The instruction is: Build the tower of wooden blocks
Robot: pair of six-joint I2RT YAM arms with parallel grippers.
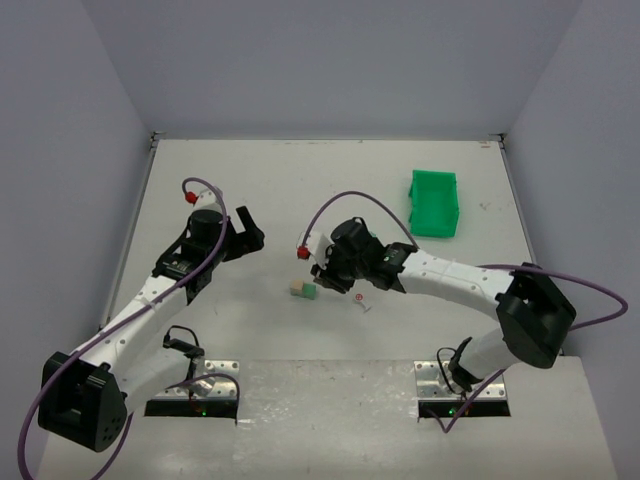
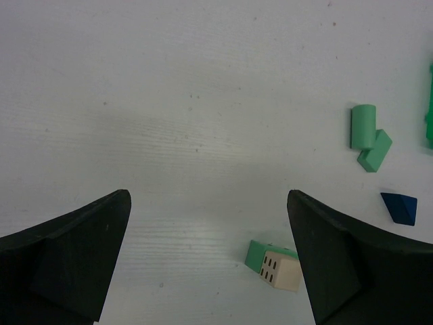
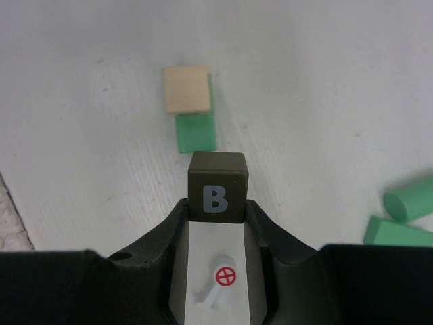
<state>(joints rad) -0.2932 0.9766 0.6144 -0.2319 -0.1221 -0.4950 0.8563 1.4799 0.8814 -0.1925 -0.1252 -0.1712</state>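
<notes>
Right gripper [image 3: 218, 210] clamps a dark lettered cube [image 3: 217, 186] just beside the tan block [image 3: 187, 89] and green block [image 3: 196, 132], mid-table.
Left gripper [image 2: 208, 203] hangs open, empty. Blocks seem light, rigid, smooth; pinch opposite flat faces.

The table [image 2: 203, 101] is matt white with fine ribbed lines. The tan cube [image 3: 186, 89], the light green block [image 3: 196, 132] at its 6 o'clock in the right wrist view, and the dark olive cube [image 3: 217, 184] look like matt painted wood. The green bin [image 1: 434, 203] is smooth plastic.
</notes>
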